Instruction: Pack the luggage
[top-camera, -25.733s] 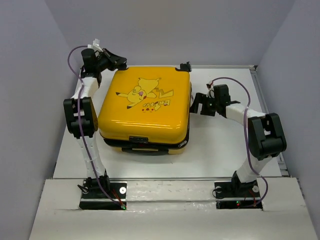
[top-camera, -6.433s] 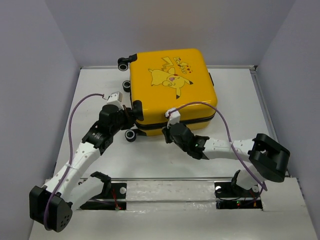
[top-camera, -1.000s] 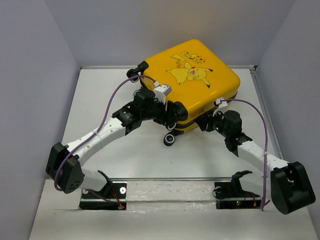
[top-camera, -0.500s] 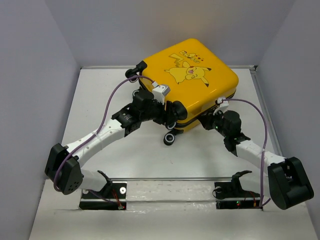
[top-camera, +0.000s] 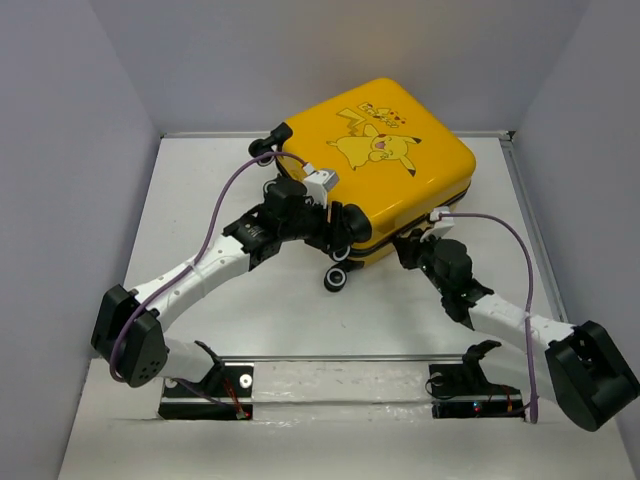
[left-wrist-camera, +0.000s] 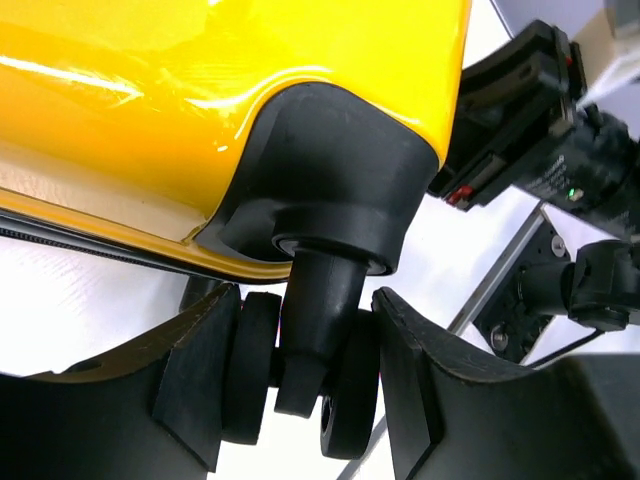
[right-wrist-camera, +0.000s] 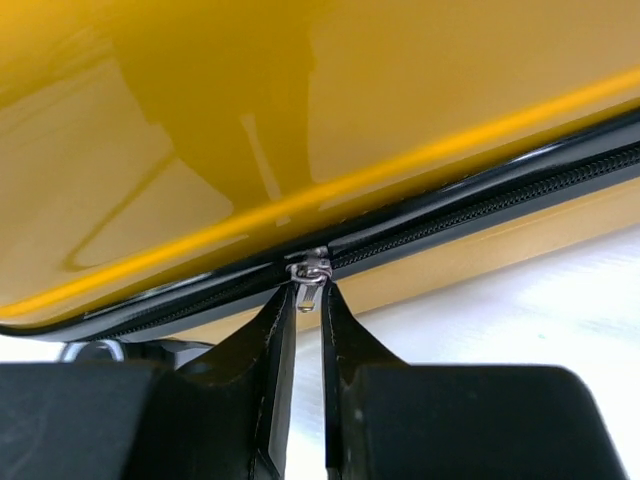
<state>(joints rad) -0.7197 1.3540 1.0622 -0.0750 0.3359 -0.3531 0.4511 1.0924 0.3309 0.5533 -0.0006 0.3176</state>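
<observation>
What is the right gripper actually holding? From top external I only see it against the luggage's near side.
Observer: In the right wrist view, the right gripper pinches the silver zipper pull on the luggage seam.
Operator: And the left gripper?
Observer: In the left wrist view, its fingers close on a twin caster wheel under a black corner cap.
</observation>
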